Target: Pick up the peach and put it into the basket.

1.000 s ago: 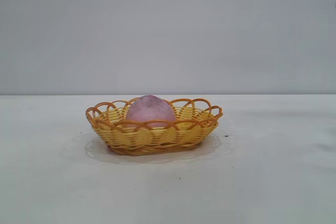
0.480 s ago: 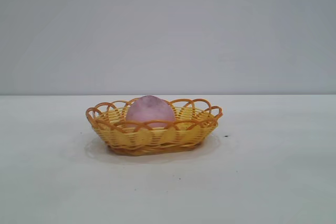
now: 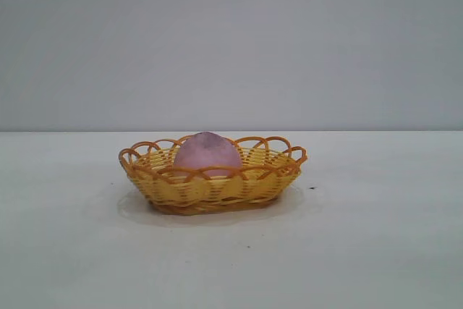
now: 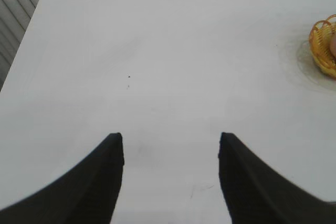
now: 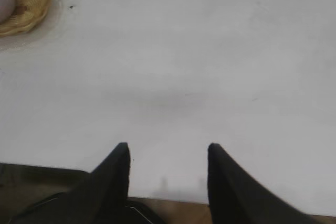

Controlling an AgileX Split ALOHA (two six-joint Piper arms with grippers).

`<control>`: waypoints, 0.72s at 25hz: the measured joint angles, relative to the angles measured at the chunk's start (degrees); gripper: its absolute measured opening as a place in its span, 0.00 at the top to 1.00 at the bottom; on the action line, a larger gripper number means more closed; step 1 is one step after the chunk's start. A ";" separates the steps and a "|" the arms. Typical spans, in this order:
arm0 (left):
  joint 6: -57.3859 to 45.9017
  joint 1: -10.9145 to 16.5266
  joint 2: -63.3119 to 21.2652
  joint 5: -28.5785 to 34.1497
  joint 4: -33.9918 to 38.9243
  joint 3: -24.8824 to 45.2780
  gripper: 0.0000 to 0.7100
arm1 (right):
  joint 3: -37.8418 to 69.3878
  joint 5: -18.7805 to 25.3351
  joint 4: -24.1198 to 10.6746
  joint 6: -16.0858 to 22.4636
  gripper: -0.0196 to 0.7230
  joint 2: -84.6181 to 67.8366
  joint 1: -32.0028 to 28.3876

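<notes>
Both pincers just hang over bare table, holding nothing. The left gripper [image 4: 170, 145] has its dark fingers spread apart, and the right gripper [image 5: 168, 150] is parted too, a bit narrower, near the table's edge. Each wrist cam only catches a sliver of the basket [image 4: 321, 45] at the frame's edge, right side for the left cam, upper left for the right. The outside cam shows no arms, but the peach [image 3: 207, 153] sits inside the basket, centre-left on the white table [image 3: 376, 251]. Nothing blocks it.
</notes>
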 joint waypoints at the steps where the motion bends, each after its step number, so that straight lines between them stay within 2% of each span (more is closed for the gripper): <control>1: 0.00 0.00 0.00 0.00 0.00 0.00 0.44 | 0.00 0.13 -0.15 0.00 0.66 -1.84 0.00; 18: 0.00 0.00 -0.09 0.09 0.00 0.00 0.44 | 0.00 0.78 -0.76 0.00 0.66 -5.63 0.00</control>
